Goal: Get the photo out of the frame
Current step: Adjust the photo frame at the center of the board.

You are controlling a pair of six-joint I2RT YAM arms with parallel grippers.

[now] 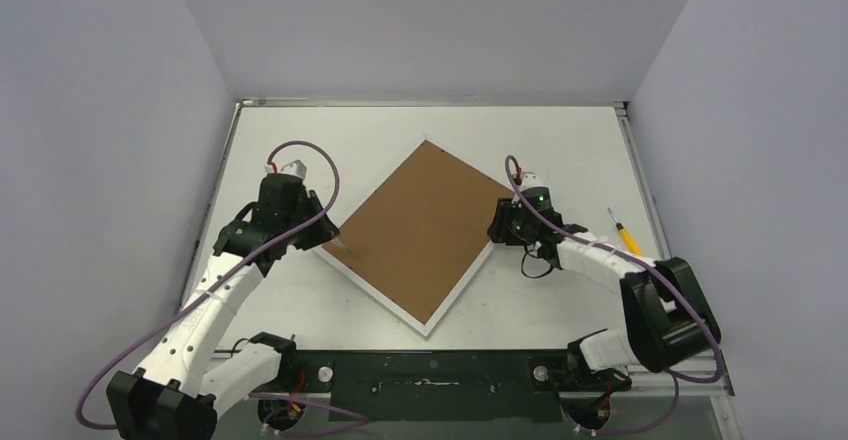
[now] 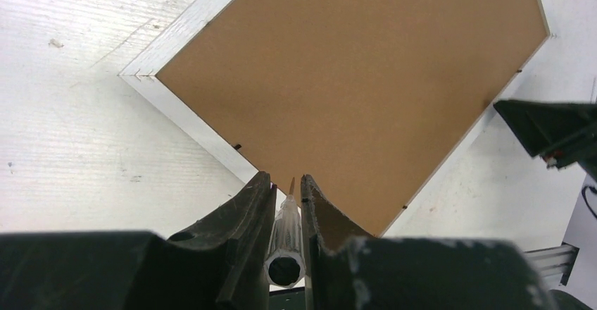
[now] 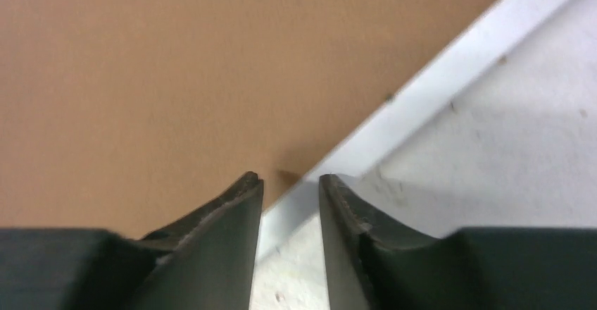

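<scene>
Lying diamond-wise, white-edged frame [image 1: 420, 230] (brown fibreboard back)

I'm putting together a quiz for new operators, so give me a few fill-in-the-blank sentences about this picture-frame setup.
1. The frame lies with its brown ___ side facing up.
2. The left gripper is shut on a clear-handled ___ aimed at the frame.
3. The right gripper has a fingertip on either side of the frame's ___ border.
4. A second tool with a ___ handle lies on the table by the right arm.

Missing words: back; screwdriver; white; yellow.
</scene>
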